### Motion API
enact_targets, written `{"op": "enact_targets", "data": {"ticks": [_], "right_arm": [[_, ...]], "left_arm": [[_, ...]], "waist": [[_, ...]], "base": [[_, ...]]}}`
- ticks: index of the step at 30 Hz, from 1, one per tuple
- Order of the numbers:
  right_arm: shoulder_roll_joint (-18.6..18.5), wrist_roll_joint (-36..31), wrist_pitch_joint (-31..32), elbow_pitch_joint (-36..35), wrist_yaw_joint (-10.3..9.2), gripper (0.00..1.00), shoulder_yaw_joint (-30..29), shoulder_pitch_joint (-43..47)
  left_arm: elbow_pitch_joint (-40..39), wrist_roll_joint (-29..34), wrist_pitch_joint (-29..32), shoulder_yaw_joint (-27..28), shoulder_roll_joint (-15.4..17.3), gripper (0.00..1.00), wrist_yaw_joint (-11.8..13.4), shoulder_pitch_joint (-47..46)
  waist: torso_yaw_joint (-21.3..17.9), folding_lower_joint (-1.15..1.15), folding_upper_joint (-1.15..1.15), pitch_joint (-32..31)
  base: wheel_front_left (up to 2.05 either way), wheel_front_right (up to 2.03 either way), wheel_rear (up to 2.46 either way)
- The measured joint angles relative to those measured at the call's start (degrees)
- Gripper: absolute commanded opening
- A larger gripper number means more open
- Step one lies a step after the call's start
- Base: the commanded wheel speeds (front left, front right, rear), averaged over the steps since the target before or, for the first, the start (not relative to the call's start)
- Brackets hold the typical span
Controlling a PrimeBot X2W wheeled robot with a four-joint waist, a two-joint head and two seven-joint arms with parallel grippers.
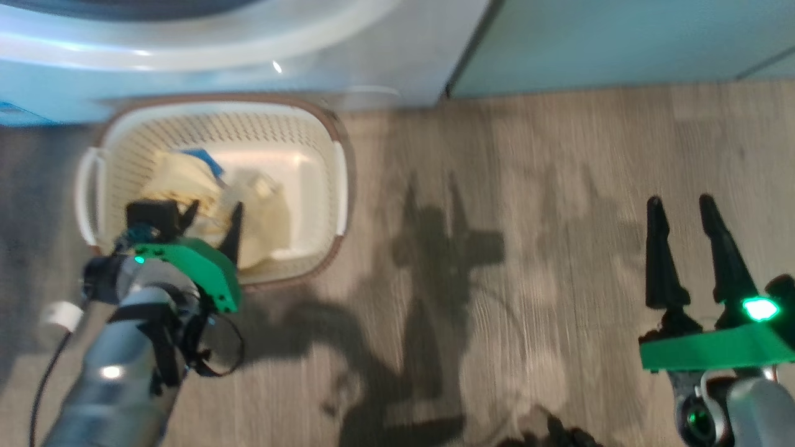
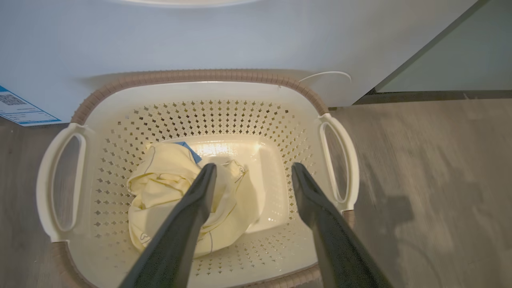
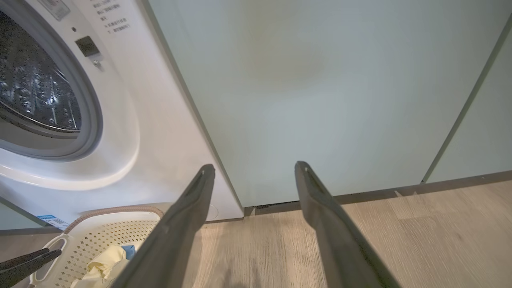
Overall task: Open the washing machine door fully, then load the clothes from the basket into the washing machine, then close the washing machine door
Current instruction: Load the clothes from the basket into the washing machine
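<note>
- Where it stands on the wood-grain floor (image 1: 559,186) just before the smooth white washing machine (image 2: 240,40), the basket (image 2: 200,76) shows cream plastic walls pierced with small holes, a ribbed brown rim and two white loop handles.
- The clothes (image 2: 168,188), a crumpled pale yellow bundle with a blue piece, lie in its middle.
- The left gripper (image 2: 254,166) hangs over the basket, tapered dark fingers spread wide and empty; whether one touches the bundle is unclear.
- The right gripper (image 3: 255,166), equally wide and empty, faces a flat teal cabinet (image 3: 320,100).
- A dimpled steel drum (image 3: 36,92) shows within its grey ring.
</note>
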Motion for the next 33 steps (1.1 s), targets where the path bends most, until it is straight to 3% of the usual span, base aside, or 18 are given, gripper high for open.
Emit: {"op": "enact_targets", "data": {"ticks": [6,20,26,33], "right_arm": [[0.0,2.5,0.0,-1.0,0.0,1.0,1.6,-2.5],[0.0,8.3,0.0,-3.3,0.0,1.0,4.8,-6.9],[0.0,9.1,0.0,-4.5,0.0,1.0,5.4,-7.8],[0.0,9.3,0.0,-5.1,0.0,1.0,5.5,-7.7]], "left_arm": [[6.5,0.3,0.9,-0.7,3.0,1.0,-1.1,-5.0],[15.2,-0.3,2.6,1.5,10.8,1.0,-0.9,-14.1],[18.1,-0.2,6.8,1.2,13.2,1.0,-0.4,-18.0],[21.7,1.2,14.0,-1.0,13.4,1.0,0.7,-21.5]], "waist": [[-3.0,0.0,0.0,6.3],[-10.9,-0.01,0.0,17.9],[-13.2,-0.01,0.0,22.0],[-13.0,-0.02,0.0,24.1]], "base": [[0.0,0.0,0.0],[0.0,0.0,0.0],[0.0,0.0,0.0],[0.0,0.0,0.0]]}}
